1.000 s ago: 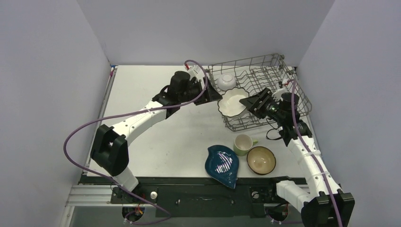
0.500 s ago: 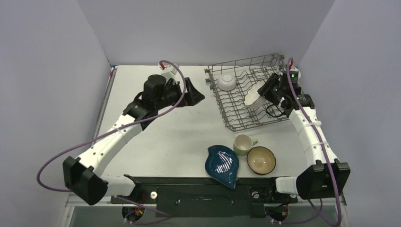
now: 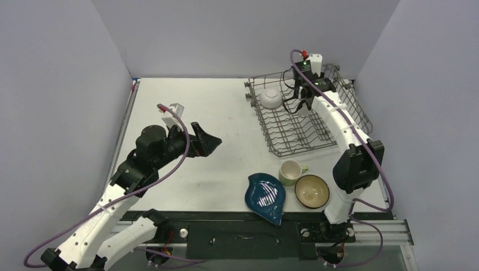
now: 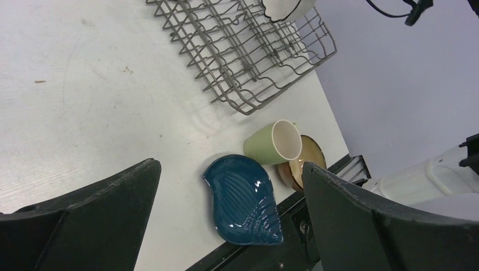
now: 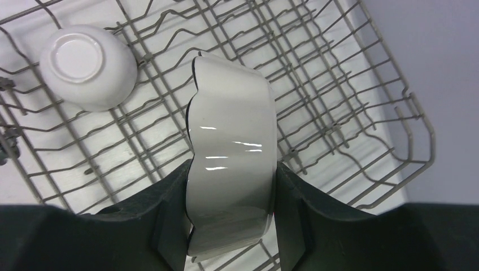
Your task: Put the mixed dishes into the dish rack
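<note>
My right gripper (image 5: pixel 231 182) is shut on the white scalloped plate (image 5: pixel 231 135), which it holds on edge above the tines of the grey wire dish rack (image 3: pixel 296 148). Beside the plate, a small white bowl (image 5: pixel 87 65) lies upside down in the rack's far left part. My left gripper (image 3: pixel 207 143) hangs open and empty over the bare table, left of the rack. Near the front edge sit the dark blue leaf-shaped dish (image 4: pixel 244 199), the pale green mug (image 4: pixel 273 143) standing upright, and the brown bowl (image 3: pixel 312 191) with a cream inside.
Grey walls close in the table on the left, back and right. The rack (image 4: pixel 248 106) stands at the back right, close to the right wall. A black rail (image 3: pixel 237 223) runs along the near edge just below the blue dish.
My left arm has pulled back left and toward the near edge, its jaws now wide open. My right arm has carried the plate to the rack's far part and turned it on edge.
</note>
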Controlling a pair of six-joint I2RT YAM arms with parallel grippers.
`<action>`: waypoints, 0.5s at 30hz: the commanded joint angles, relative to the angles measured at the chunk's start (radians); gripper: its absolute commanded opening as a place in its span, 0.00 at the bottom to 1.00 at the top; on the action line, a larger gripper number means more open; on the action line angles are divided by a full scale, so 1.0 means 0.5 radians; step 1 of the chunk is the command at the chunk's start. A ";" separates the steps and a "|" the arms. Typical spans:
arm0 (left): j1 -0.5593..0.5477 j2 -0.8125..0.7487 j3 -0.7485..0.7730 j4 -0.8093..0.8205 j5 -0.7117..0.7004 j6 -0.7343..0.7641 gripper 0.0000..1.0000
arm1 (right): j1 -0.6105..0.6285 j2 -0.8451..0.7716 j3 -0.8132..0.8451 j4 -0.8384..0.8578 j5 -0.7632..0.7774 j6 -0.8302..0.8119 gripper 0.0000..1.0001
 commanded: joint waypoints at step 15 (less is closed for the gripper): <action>-0.004 -0.145 -0.111 -0.153 -0.048 0.079 0.96 | 0.429 0.709 0.626 0.053 1.018 -0.779 0.00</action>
